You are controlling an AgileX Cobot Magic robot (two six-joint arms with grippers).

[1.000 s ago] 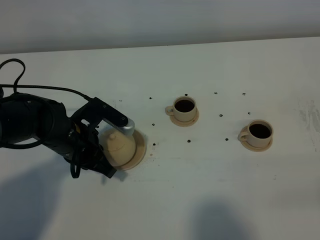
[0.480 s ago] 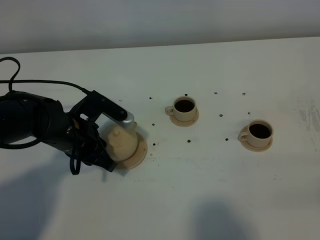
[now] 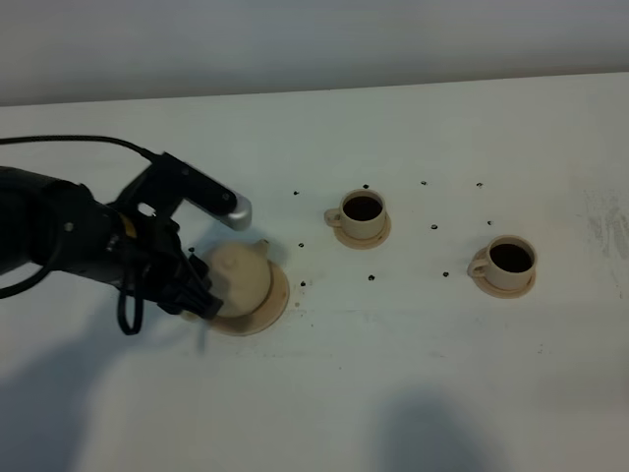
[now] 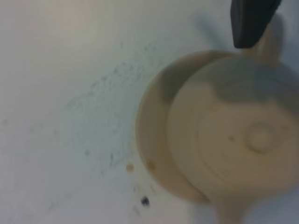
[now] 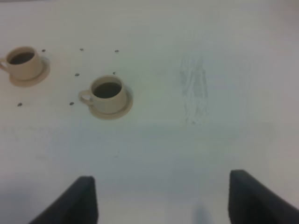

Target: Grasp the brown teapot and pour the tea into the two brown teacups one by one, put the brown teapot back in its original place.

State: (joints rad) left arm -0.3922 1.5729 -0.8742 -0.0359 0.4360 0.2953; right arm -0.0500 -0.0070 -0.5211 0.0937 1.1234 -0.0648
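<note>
Nearest to us, the left gripper (image 3: pixel 211 258) sits at the teapot's (image 3: pixel 236 280) left flank, jaws spread: the pale-tipped wrist camera above the pot, the dark fingers low at its near-left side. We read the grip as released; no finger visibly clamps the handle. In the left wrist view one dark fingertip (image 4: pixel 252 21) hangs just beside the handle loop.

The beige teapot stands upright on its flat tan saucer disc (image 3: pixel 276 295), set off-centre, lid knob up. Small dark specks lie on the white table (image 3: pixel 413 374) just beside the disc.

Farther right, two teacups, each on a little saucer, both holding dark tea: one (image 3: pixel 362 212) mid-table, one (image 3: pixel 510 262) well apart to the right.

The right gripper (image 5: pixel 161 198) hangs above bare table, fingers wide apart, holding nothing.
</note>
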